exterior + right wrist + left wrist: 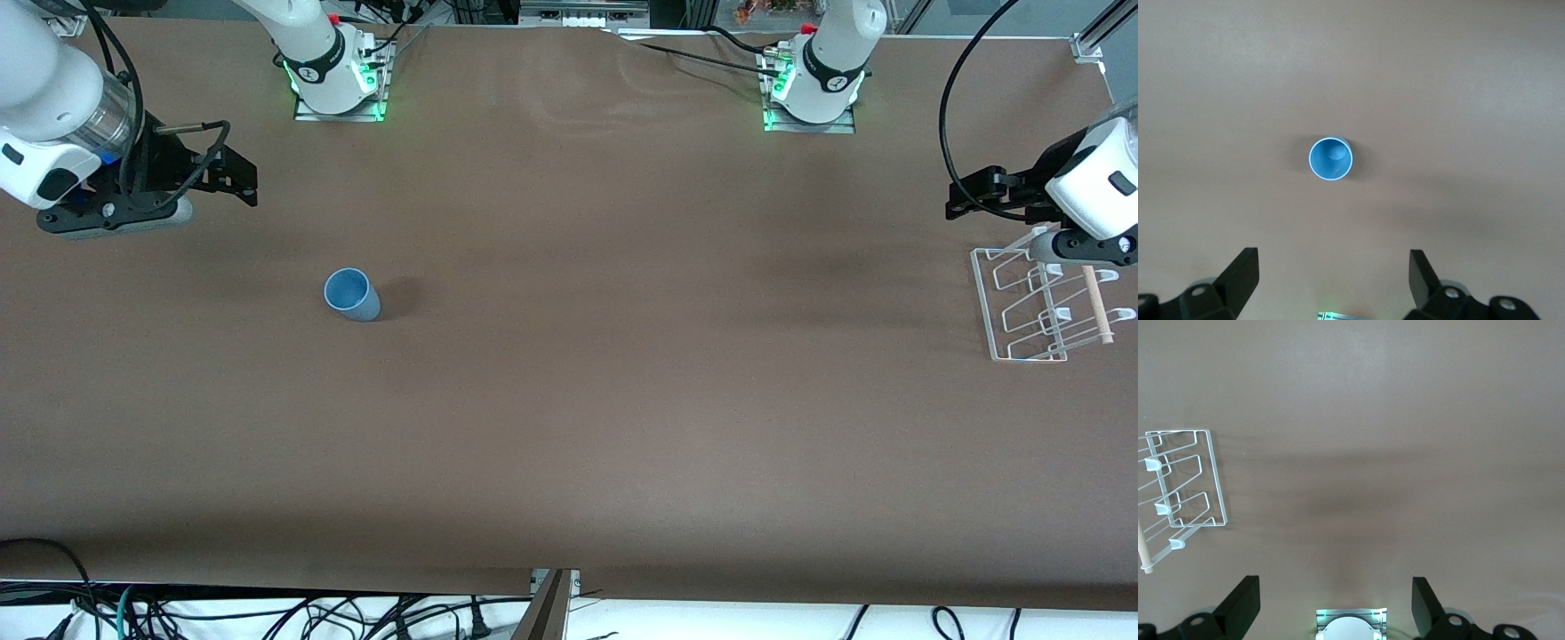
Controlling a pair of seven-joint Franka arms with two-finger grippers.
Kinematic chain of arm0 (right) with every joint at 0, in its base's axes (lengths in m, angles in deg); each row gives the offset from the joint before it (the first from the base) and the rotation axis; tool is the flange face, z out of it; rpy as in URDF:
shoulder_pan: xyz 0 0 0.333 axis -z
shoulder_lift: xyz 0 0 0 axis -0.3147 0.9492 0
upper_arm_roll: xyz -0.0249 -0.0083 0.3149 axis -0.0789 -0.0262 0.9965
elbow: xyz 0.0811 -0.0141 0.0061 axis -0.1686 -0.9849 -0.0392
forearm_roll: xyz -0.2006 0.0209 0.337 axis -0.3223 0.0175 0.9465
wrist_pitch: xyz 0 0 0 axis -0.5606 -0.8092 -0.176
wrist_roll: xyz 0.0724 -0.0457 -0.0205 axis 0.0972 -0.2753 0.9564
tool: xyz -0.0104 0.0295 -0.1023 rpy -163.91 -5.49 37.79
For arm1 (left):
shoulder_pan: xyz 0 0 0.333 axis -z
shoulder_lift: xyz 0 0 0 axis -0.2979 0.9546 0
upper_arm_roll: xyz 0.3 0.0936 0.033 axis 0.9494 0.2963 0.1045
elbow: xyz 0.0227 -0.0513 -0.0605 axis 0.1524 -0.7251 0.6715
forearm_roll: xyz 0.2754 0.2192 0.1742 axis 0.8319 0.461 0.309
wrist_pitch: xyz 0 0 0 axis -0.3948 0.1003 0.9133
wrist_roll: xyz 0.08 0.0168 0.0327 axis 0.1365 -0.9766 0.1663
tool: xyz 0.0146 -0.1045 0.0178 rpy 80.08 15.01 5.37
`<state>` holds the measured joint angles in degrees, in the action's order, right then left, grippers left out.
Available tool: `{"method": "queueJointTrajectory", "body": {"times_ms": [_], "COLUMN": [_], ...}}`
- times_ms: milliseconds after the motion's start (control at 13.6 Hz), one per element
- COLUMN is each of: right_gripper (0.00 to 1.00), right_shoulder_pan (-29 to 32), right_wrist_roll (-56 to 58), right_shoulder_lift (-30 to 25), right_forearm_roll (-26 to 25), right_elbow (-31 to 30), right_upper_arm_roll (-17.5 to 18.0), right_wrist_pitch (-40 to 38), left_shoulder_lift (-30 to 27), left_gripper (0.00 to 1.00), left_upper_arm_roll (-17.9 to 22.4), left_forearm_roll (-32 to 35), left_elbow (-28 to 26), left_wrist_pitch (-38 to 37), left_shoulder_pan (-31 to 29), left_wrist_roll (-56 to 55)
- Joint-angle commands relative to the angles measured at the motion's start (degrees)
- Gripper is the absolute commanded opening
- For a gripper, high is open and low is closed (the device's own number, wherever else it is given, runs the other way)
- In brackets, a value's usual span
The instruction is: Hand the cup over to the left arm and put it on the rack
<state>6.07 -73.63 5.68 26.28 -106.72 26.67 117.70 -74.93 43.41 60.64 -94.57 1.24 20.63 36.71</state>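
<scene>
The light-blue cup point(353, 295) stands upright and alone on the brown table, toward the right arm's end; in the right wrist view it point(1331, 159) shows mouth up. My right gripper point(238, 174) hangs open and empty in the air over the table beside the cup, apart from it; its jaws point(1333, 277) stand wide. The white wire rack point(1042, 305) with its wooden dowel point(1096, 304) sits at the left arm's end and also shows in the left wrist view point(1213, 480). My left gripper point(965, 194) is open and empty over the table just by the rack point(1336, 603).
The two arm bases point(338, 84) point(813, 93) stand with green lights along the table's edge farthest from the front camera. Black cables point(956, 107) loop near the left arm. More cables lie below the table's near edge point(267, 613).
</scene>
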Motion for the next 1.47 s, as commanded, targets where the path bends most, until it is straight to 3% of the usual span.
{"method": "queueJointTrajectory", "body": {"times_ms": [0,220,514,1396], "right_gripper": [0.99,0.99,0.99,0.99], "right_shoulder_pan": [1.1,1.2,1.6,1.2], "right_wrist_roll": [-0.2,0.3,0.3,-0.9], "right_shoulder_lift": [0.1,0.4,0.9,3.3], "right_forearm_roll": [-0.2,-0.2,-0.3,0.1], "right_elbow": [1.4,1.5,6.5,6.8], "right_upper_arm_roll": [1.2,1.0,0.5,0.7], "right_wrist_pitch": [-1.8,-1.1,-1.0,1.1], "left_shoulder_lift": [1.0,1.0,1.0,1.0], "left_gripper": [1.00,1.00,1.00,1.00], "left_upper_arm_roll": [0.3,0.3,0.3,0.4], "left_forearm_roll": [0.0,0.0,0.0,0.0], "left_elbow": [2.2,2.2,2.2,2.2], "left_wrist_pitch": [-1.0,-1.0,-1.0,-1.0], "left_shoulder_pan": [0.2,0.2,0.2,0.0], "left_wrist_roll": [-0.3,-0.3,-0.3,-0.3]}}
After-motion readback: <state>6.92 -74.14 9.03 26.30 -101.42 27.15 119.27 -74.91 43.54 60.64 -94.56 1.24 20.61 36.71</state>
